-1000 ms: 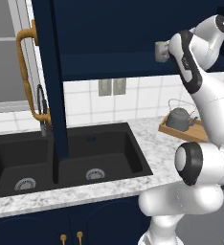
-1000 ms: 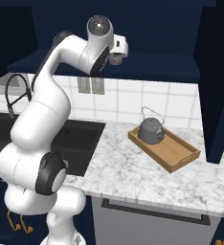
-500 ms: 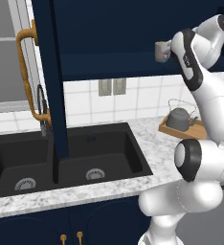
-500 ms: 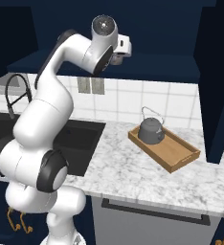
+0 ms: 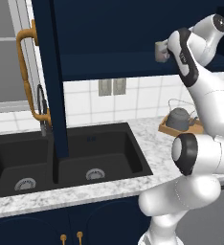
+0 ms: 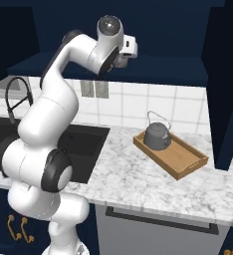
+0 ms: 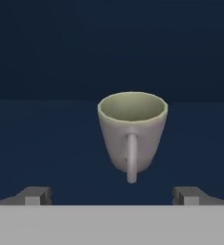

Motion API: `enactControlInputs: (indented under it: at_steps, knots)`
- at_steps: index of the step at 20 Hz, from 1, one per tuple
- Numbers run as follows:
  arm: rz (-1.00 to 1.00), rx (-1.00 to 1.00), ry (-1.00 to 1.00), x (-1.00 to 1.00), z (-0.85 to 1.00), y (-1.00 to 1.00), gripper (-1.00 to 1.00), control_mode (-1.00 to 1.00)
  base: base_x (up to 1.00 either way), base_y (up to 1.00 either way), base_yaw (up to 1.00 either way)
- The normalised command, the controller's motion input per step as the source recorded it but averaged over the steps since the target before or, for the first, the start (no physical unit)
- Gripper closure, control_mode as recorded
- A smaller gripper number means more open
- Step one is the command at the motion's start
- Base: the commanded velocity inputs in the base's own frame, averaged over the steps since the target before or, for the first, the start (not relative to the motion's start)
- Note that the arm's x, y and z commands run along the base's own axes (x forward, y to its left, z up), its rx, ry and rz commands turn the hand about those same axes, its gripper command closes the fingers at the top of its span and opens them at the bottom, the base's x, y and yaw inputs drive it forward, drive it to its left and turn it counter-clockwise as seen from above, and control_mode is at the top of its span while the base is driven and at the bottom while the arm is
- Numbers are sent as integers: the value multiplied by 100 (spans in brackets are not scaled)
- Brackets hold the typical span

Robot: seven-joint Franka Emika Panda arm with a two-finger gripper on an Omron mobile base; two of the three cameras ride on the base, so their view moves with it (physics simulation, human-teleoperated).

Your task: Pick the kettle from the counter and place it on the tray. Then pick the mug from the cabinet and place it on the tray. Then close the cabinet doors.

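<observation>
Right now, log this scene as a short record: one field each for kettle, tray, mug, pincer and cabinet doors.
kettle: standing on the tray
tray: on the marble counter, right of the sink
mug: upright on the cabinet shelf, handle toward the hand camera
pincer: open, lined up on the mug, not touching it
cabinet doors: open; the left one hangs over the sink

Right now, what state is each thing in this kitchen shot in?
Kettle: upright on the tray.
Tray: on the counter, holding just the kettle.
Mug: upright in the cabinet, handle toward the gripper, not gripped.
Gripper: open, empty.
Cabinet door: open.
</observation>
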Motion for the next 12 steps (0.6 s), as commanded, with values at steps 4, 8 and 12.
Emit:
enactControlInputs:
  at_steps: [4,8,12]
  knots:
    - [0,0,2,17,0,-4,-100,-100,0,0,0]
    - [0,0,4,18,0,-4,-100,-100,0,0,0]
    - [0,0,3,16,0,-2,-100,-100,0,0,0]
